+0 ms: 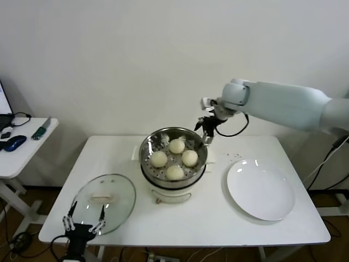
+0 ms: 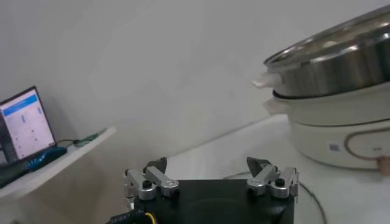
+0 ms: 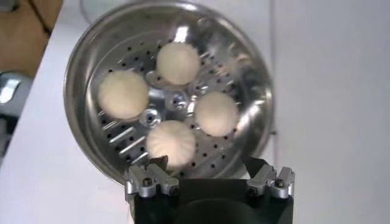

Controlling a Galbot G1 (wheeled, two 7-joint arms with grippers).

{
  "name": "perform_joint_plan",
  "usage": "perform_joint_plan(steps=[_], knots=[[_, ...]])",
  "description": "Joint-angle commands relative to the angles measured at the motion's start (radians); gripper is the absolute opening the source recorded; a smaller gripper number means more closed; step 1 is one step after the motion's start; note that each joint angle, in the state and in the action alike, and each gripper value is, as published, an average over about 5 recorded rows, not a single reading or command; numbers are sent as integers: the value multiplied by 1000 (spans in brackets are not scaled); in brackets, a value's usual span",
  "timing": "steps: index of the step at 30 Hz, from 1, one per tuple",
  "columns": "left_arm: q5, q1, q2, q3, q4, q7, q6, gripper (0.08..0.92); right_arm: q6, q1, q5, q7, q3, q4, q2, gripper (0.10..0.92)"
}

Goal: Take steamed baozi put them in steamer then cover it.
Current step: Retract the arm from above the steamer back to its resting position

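Several cream-white baozi (image 1: pixel 175 159) lie in the shiny steel steamer (image 1: pixel 150 143) on its white pot base in the table's middle. The right wrist view shows them on the perforated bottom (image 3: pixel 177 64). My right gripper (image 1: pixel 206 132) hangs open and empty above the steamer's far right rim; it also shows in the right wrist view (image 3: pixel 208 171). The glass cover (image 1: pixel 104 202) with its white handle lies flat on the table at the front left. My left gripper (image 1: pixel 83 216) is open and empty, low at the table's front edge by the cover; it also shows in the left wrist view (image 2: pixel 210 169).
An empty white plate (image 1: pixel 260 189) lies to the right of the steamer. A side table (image 1: pixel 24 143) at the far left holds a mouse, a laptop and small tools. The steamer and pot base show at the side in the left wrist view (image 2: pixel 329 91).
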Motion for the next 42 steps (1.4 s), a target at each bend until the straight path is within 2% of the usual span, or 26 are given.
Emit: perform_joint_plan(steps=[1,6,11,17,24,28,34,39,42], knots=[[8,-18,2,-3,-5,-13,-1,823,168,-284,-26,244,356,162,-408,823],[8,-27,-6,4,-7,-26,1,823,260,-646,-20,369,717,183,-502,823],[21,-33,-10,4,-14,-33,6,823,318,-961,-20,440,1050,211,-515,823],[77,-34,-14,-10,-25,-33,20,823,348,-1347,-85,493,1470,245,-452,823],[177,-57,-12,-19,-48,-14,59,823,290,-1709,-172,543,1825,355,-323,823],[321,-73,-5,-34,-57,3,91,823,253,-1861,-217,566,1952,430,-245,823],[734,-84,20,-58,-59,19,159,823,221,-2015,-283,567,2103,506,-125,823],[1108,-94,50,-48,-31,33,214,823,232,-2106,-303,548,2175,523,-43,823],[1208,-114,67,-21,12,31,243,823,245,-2137,-317,535,2201,512,-11,823]])
